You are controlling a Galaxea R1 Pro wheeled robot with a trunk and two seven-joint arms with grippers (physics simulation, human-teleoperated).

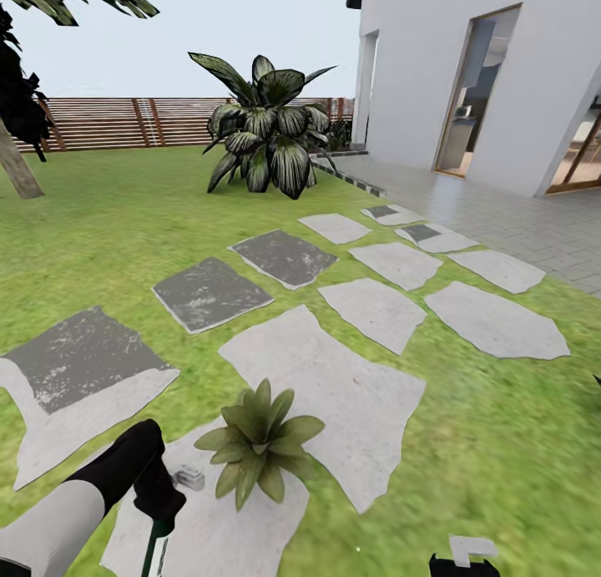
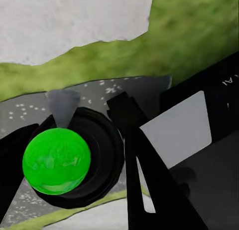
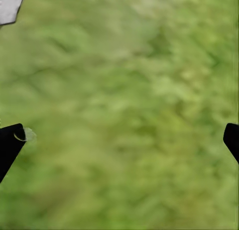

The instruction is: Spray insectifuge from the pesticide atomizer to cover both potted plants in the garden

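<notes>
Gripped in our left gripper (image 1: 160,510), the pesticide atomizer (image 1: 155,550) hangs low over a pale stepping stone (image 1: 334,393); in the left wrist view its bright green end (image 2: 56,161) sits between the dark fingers (image 2: 149,180), which are closed on it. Our right gripper (image 3: 119,140) stands wide apart over bare lawn (image 3: 129,90), holding nothing.

Just beyond the bottle stands one potted plant (image 1: 257,447), its leaves spread over the stone. We judge the step to be spraying this rosette: aim the nozzle at the leaf centre, keep the bottle near and steady, then sweep across every leaf.

Farther off rise the large dark bush (image 1: 265,130), the slatted fence (image 1: 108,122) and the house (image 1: 467,68).
</notes>
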